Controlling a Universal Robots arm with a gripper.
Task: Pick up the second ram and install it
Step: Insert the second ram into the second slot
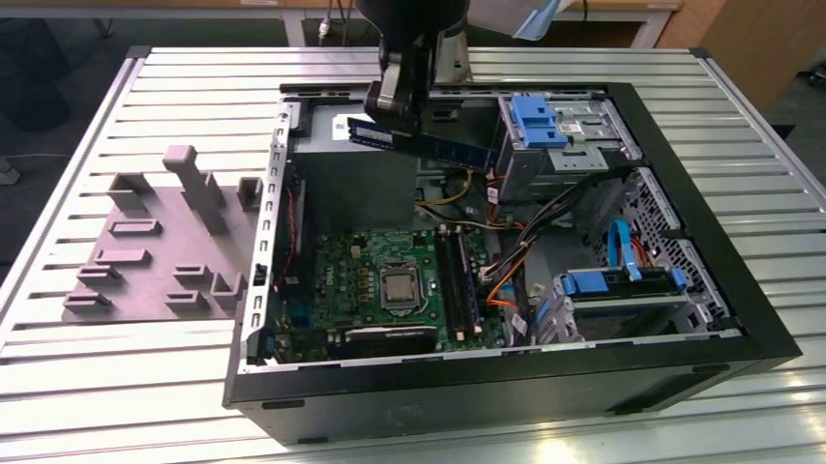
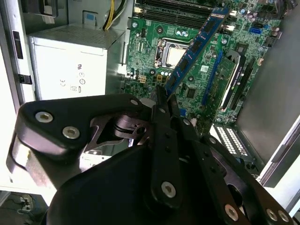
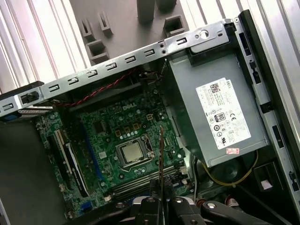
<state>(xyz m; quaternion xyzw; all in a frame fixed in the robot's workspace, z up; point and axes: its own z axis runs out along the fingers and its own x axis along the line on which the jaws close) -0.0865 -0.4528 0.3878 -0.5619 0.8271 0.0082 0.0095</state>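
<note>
My gripper hangs over the back part of the open computer case, shut on the middle part of the second ram. The ram is a long dark blue stick with black chips, held above the power supply and clear of the green motherboard. In the second wrist view the ram sticks out from the fingertips over the board. The first wrist view has the ram edge-on above the memory slots, beside the silver processor. The long black memory slots lie on the exterior view's right of the processor.
A grey fixture plate with upright blocks lies on the slatted table, at the exterior view's left of the case. Drive cages with blue latches and loose orange, blue and black cables fill the case's right side.
</note>
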